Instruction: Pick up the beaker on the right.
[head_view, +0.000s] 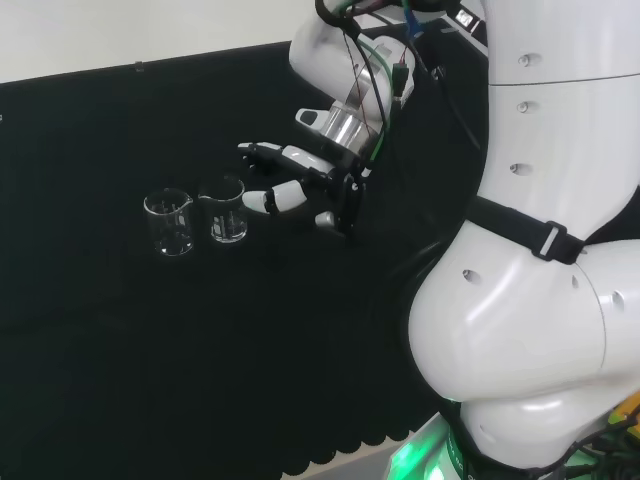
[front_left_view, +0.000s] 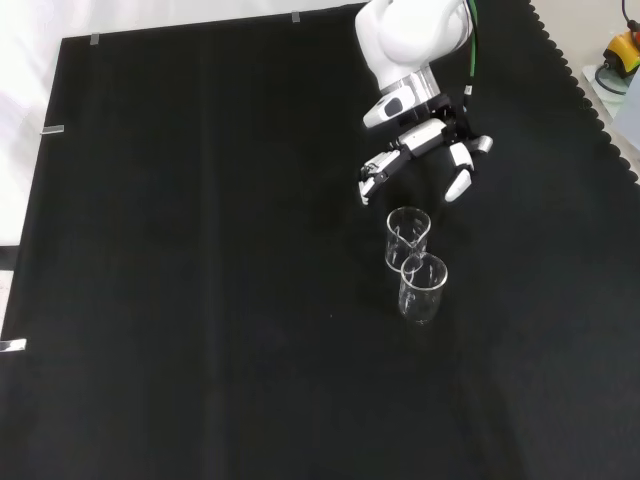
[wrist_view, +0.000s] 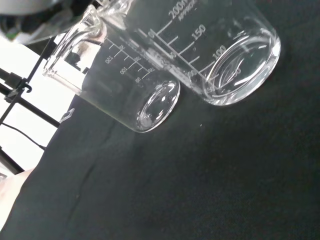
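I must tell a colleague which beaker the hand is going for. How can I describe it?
On the black cloth stand two clear beakers side by side in the head view. It is the right beaker, nearer the open hand; the left beaker stands farther away.

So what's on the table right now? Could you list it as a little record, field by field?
surface: black cloth over the bench
glassware: two clear beakers, both upright and looking empty
nearer beaker to hand: right beaker, the right one in the head view
other beaker: left beaker, close beside it
hand: hand, fingers spread and relaxed, holding nothing
hand position: next to the right beaker, not touching it
task state: beaker not yet picked up
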